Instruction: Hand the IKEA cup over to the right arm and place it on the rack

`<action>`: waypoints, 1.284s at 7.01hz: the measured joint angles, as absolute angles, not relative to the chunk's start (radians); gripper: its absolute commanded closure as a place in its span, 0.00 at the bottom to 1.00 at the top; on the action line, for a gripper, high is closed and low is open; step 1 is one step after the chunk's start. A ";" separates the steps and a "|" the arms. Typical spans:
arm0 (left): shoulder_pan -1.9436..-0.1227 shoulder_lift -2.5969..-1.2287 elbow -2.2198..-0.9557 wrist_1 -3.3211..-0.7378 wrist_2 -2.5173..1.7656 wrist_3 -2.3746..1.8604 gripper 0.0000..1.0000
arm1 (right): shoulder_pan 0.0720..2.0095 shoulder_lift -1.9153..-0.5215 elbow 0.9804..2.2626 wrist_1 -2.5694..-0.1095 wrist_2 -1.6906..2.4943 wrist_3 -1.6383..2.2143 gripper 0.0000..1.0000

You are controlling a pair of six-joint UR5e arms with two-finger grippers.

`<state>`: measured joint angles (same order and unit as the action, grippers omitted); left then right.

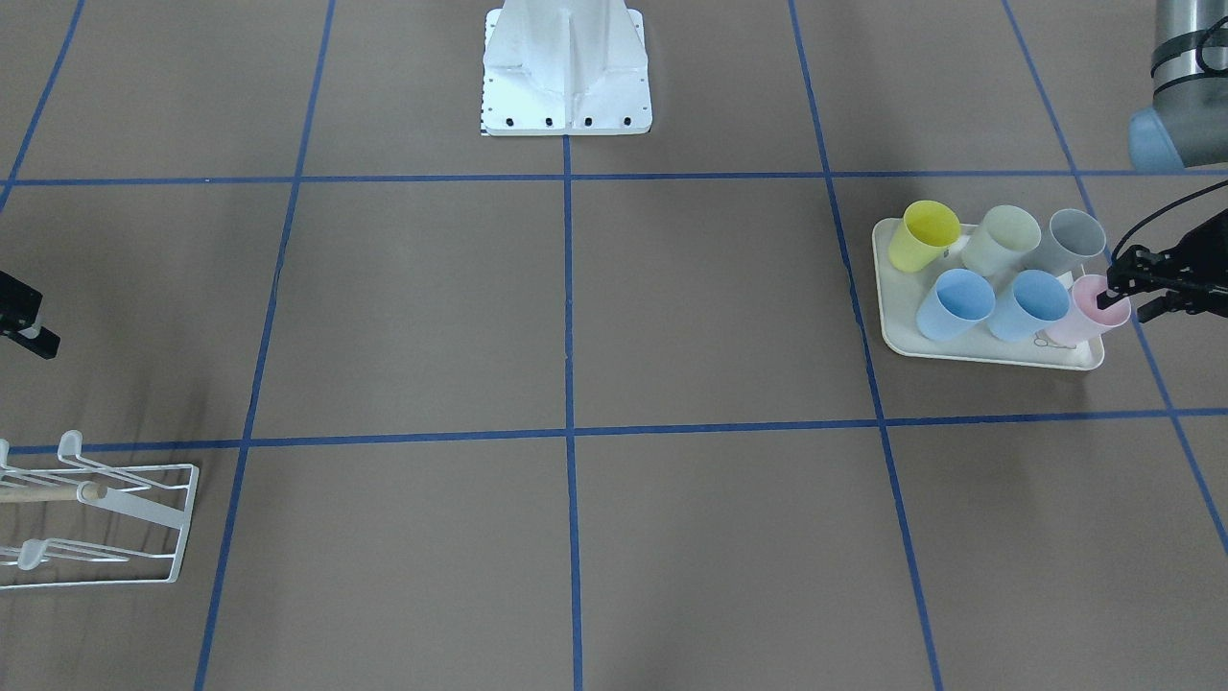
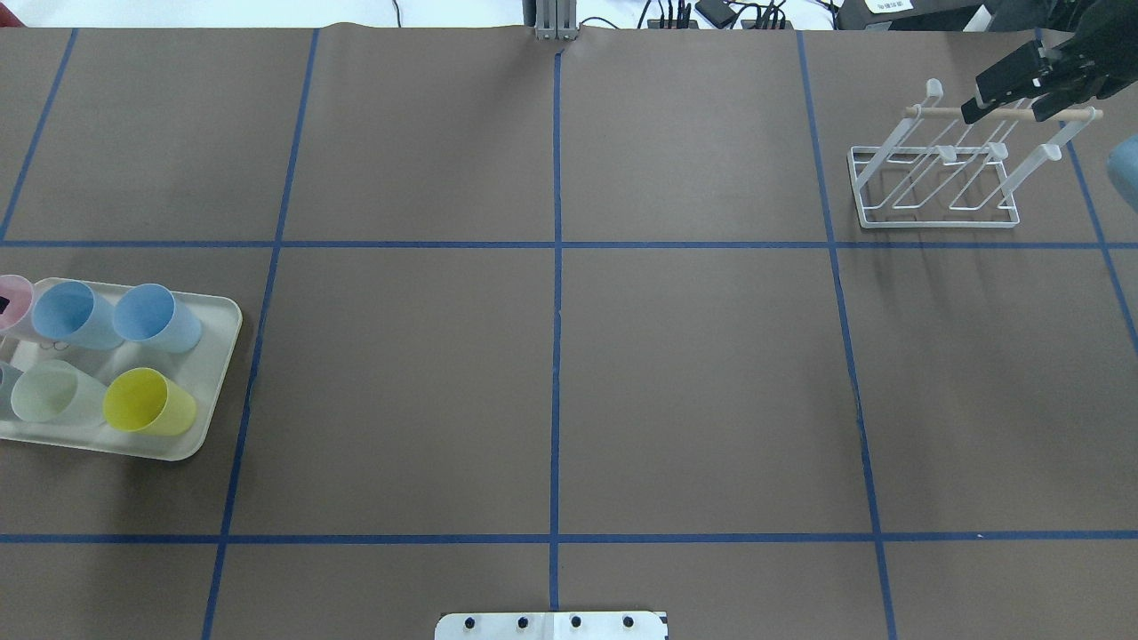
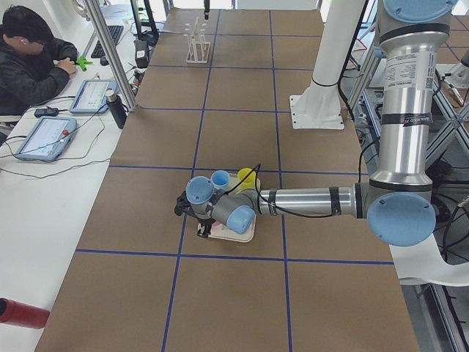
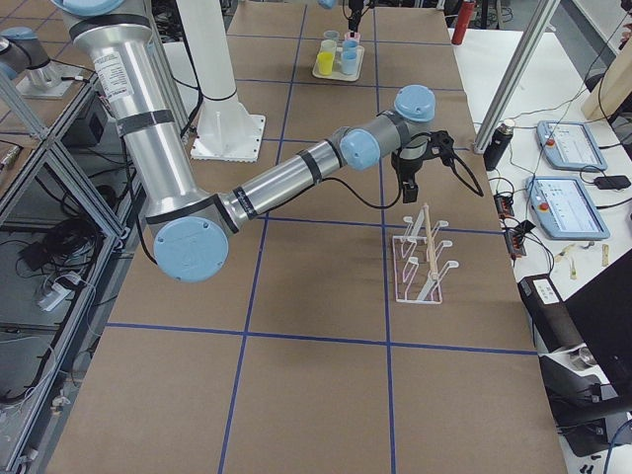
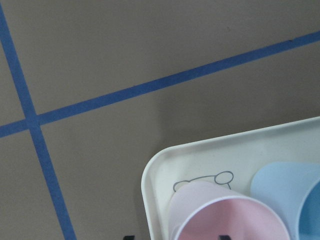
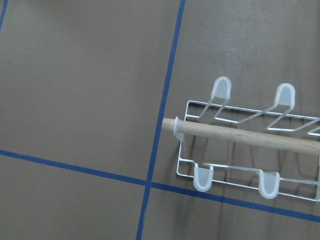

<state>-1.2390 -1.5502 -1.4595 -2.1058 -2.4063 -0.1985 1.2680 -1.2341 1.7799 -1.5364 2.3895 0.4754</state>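
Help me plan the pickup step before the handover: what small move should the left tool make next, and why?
Probably close the left tool on the pink cup. One finger sits inside its rim, the other outside, jaws apart, and the cup stands on the tray, not yet lifted.

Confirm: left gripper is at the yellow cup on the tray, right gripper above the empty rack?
Wrong cup: the left gripper is at the pink cup on the tray, one finger inside its rim, per the front-facing view. The right gripper is above the empty rack, as stated.
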 measured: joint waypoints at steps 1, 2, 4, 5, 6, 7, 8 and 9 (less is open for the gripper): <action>-1.232 -1.547 -1.463 -2.105 -2.407 -0.198 0.74 | 1.251 -1.213 1.781 -1.535 2.387 0.506 0.00; -1.225 -1.545 -1.464 -2.105 -2.407 -0.198 0.90 | 1.238 -1.190 1.780 -1.534 2.384 0.523 0.00; -1.220 -1.544 -1.464 -2.101 -2.406 -0.198 1.00 | 1.228 -1.149 1.778 -1.534 2.381 0.539 0.00; -1.222 -1.543 -1.464 -2.099 -2.403 -0.198 1.00 | 1.227 -1.135 1.779 -1.526 2.378 0.546 0.00; -1.229 -1.543 -1.470 -2.097 -2.399 -0.199 1.00 | 1.226 -1.126 1.777 -1.501 2.374 0.557 0.00; -1.258 -1.545 -1.481 -2.096 -2.394 -0.199 1.00 | 1.222 -1.122 1.774 -1.464 2.364 0.573 0.00; -1.317 -1.548 -1.495 -2.095 -2.377 -0.200 1.00 | 1.210 -1.121 1.771 -1.423 2.336 0.597 0.00; -1.370 -1.554 -1.514 -2.094 -2.335 -0.206 1.00 | 1.189 -1.120 1.769 -1.379 2.296 0.635 0.00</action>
<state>-1.3702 -1.5541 -1.5136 -2.0938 -2.3351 -0.2057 1.1890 -1.1201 1.7692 -1.3786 2.2962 0.6353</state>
